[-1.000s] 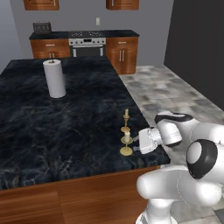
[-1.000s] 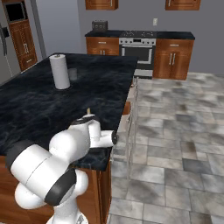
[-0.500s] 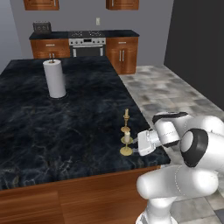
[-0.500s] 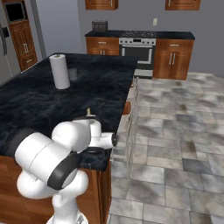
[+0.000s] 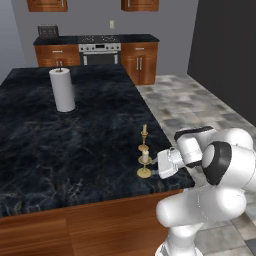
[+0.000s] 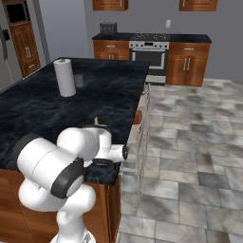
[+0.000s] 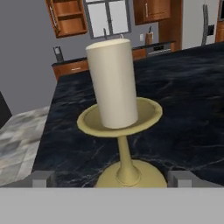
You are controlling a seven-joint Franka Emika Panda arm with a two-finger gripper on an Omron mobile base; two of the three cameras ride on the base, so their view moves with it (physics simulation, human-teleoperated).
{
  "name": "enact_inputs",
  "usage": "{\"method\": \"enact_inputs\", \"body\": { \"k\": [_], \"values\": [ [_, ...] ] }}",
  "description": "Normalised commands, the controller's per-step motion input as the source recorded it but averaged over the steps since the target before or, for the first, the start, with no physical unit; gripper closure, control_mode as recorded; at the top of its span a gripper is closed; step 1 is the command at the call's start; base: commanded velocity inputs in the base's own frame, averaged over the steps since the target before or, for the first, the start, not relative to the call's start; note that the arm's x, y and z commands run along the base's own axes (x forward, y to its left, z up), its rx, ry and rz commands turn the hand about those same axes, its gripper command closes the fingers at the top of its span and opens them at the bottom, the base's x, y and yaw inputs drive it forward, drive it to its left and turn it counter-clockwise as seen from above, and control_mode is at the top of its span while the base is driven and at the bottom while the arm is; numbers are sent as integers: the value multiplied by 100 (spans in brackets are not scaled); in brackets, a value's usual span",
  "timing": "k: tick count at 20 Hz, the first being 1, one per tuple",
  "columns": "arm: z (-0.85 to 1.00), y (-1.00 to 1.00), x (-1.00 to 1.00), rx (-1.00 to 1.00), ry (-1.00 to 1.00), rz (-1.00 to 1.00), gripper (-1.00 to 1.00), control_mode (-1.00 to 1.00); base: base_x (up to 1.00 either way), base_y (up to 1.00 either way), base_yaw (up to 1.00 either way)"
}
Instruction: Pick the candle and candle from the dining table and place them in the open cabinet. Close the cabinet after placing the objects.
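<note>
Two candles stand near the right edge of the tabletop (image 5: 60,145), well apart from the paper-towel roll (image 5: 62,90). Measured from that roll, both sit far toward the robot and to the right. The thick candle (image 5: 145,158) on its wide brass dish is the nearer one, and the thin candle (image 5: 144,131) stands just behind it.

In the last second the arm has swung its elbow higher and closer in, while the tool (image 5: 158,166) stayed just beside the thick candle. The candles and the roll have not moved. In the hand view the thick candle stands big and upright, right between the two finger tips (image 7: 42,178). The tool is spread wide and holds nothing.

So the robot seems lined up for its first pick. No candle is in the cabinet (image 7: 66,16) yet.
</note>
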Motion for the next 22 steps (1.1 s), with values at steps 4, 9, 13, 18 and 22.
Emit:
{"method": "enact_inputs", "body": {
  "k": [4, 9, 13, 18, 22],
  "values": [
    [0, 4, 7, 0, 0, 0, -100, -100, 0, 0, 0],
    [0, 9, 12, 0, 1, 0, -100, -100, 0, 0, 0],
    [-4, 11, 10, 0, 0, 0, -100, -100, 0, 0, 0],
    [-8, 8, 12, 0, 0, 0, -100, -100, 0, 0, 0],
    [-13, 1, 14, 0, 0, 0, -100, -100, 0, 0, 0]
  ]
}}
